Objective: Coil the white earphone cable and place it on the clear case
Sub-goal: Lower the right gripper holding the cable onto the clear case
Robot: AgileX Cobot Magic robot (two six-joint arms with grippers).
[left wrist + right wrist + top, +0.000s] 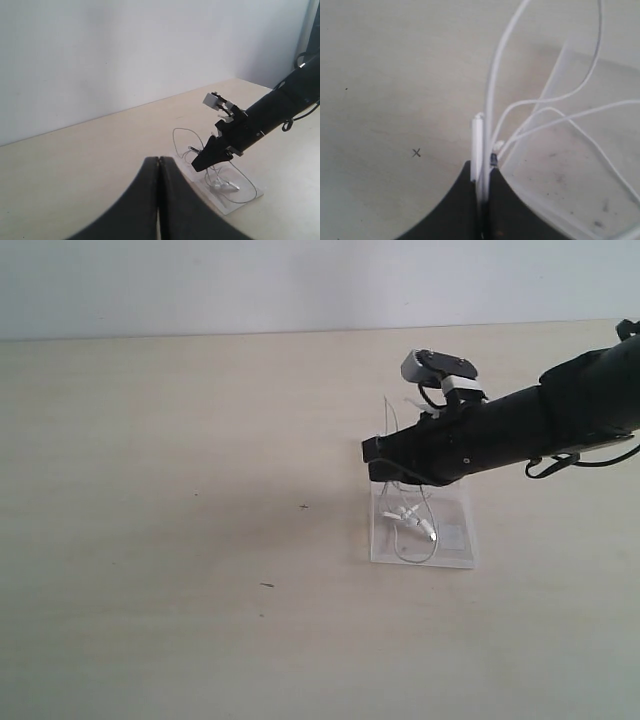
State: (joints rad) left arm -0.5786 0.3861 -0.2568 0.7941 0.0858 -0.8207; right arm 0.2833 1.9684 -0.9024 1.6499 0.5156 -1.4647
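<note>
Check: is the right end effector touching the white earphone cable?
Touching. The right wrist view shows the white earphone cable running down into the right end effector, pinched between its closed jaws.

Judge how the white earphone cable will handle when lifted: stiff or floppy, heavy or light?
Probably floppy: the white earphone cable arcs in loose loops from the right gripper and droops onto the clear case. Likely very light, being so thin. It may spring out of a coil, since the loops stand open rather than lying flat.
</note>
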